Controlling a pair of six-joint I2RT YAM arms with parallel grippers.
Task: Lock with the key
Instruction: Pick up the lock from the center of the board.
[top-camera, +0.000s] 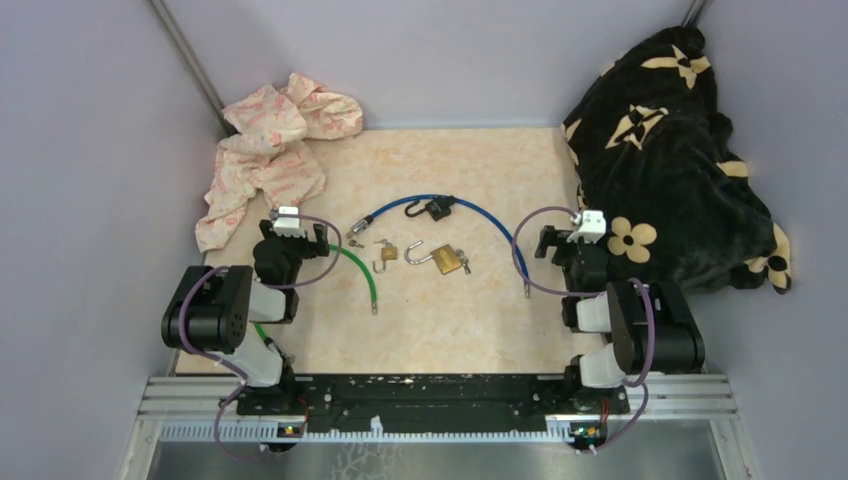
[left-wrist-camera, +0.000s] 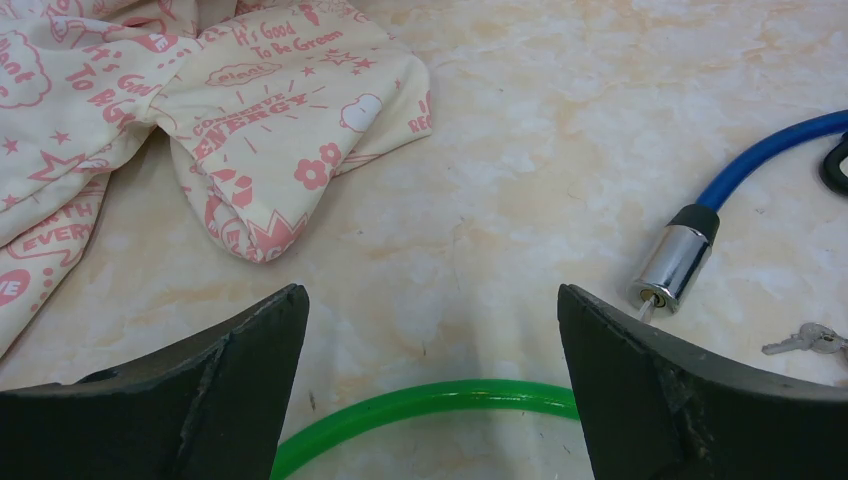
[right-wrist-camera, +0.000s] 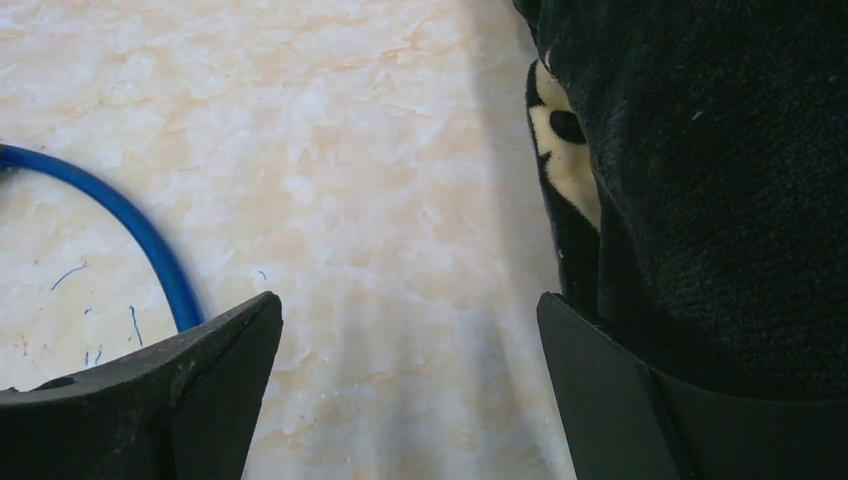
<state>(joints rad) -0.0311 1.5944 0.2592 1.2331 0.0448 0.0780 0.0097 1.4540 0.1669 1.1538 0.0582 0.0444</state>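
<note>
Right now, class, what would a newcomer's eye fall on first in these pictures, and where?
A black blanket with cream flowers fills the far right corner, and a pink-printed cloth lies crumpled at the far left. Between them, mid-table, a blue cable arcs beyond brass padlocks, with a green cable to their left.

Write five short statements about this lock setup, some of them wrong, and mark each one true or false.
1. Each gripper holds a padlock. False: the left gripper and the right gripper are open and empty.
2. The black padlock sits on the blue cable. True.
3. The printed cloth lies beside the right gripper. False: the black blanket lies there, and the cloth is at the far left.
4. Two brass padlocks lie on the table. True.
5. The green cable runs below the left gripper. True.
</note>
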